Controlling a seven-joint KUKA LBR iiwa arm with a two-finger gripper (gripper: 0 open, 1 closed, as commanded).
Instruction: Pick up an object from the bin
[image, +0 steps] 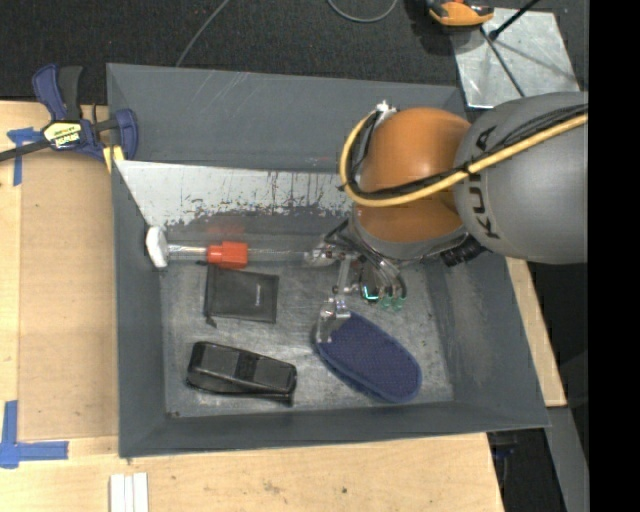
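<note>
Over upper-left end of blue oval pouch (375, 362): gripper (340, 308) | grip state can't tell | dk-grey square pad (241, 297) left of pouch | black stapler-like obj (241, 369) lower-left of pouch | clear tube (270, 249) w/ orange collar up-left of pouch

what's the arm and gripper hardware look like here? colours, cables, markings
Grey rounded arm link with dark KUKA lettering. A glossy orange dome cover sits at the wrist, with a yellow cable and black cables looped over it. Below it is a small silvery metal gripper.
</note>
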